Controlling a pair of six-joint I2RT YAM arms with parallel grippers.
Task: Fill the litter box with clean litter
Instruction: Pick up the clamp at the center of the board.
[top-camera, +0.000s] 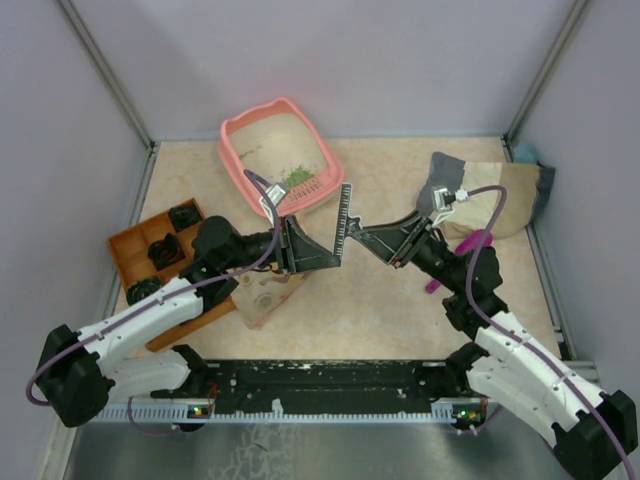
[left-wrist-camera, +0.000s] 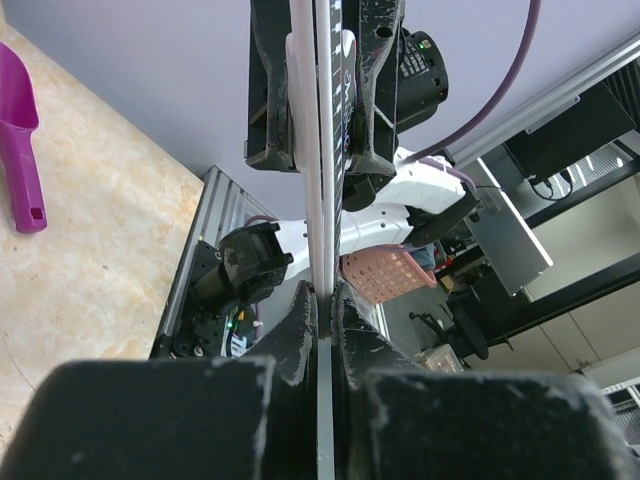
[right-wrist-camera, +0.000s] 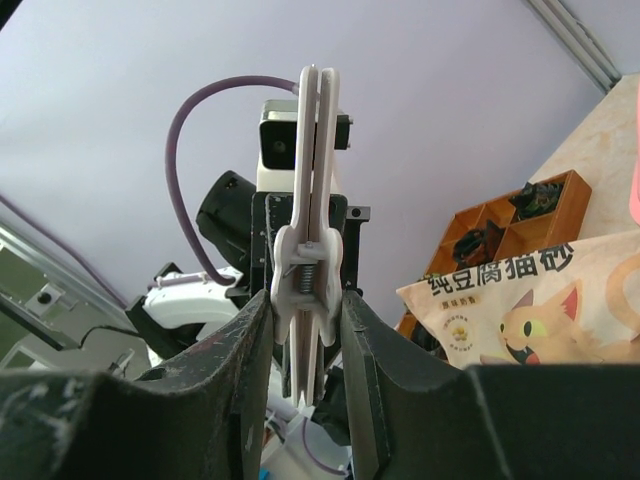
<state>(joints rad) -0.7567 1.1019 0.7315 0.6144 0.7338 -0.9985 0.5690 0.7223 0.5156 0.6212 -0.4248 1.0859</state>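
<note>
**Both grippers on one white clip, mid-table; litter box at the back**

- Left gripper (left-wrist-camera: 325, 300): fully closed, fingers pinched flat on the thin edge of a long white clip (right-wrist-camera: 312, 200). The clip runs up this wrist camera's picture.
- Right gripper (right-wrist-camera: 308, 300): jaws about a quarter open and set round the spring end of the same clip. One finger lies against each side of the clip's handles. The metal spring shows just above the fingertips.
- Top view: the two arms reach in from opposite sides and meet above the middle of the table (top-camera: 400, 300). The clip is held clear of the surface, and the grippers face each other across it.
- Litter box (top-camera: 228, 140): salmon-pink tray at the far side of the table, left of centre and beyond the left gripper. It stands well apart from both grippers.
- Clean litter (top-camera: 297, 177): a small loose patch of green granules inside the box, near its front right corner. Most of the floor is bare.
- Beige printed paper bag (right-wrist-camera: 530, 310): lies on the table under the left forearm, with a cartoon cat and printed characters showing.
- Orange compartmented tray (top-camera: 135, 245): at the left edge, with dark items in its compartments.
- Magenta scoop (left-wrist-camera: 20, 140): flat on the table beside the right arm, not held.
</note>
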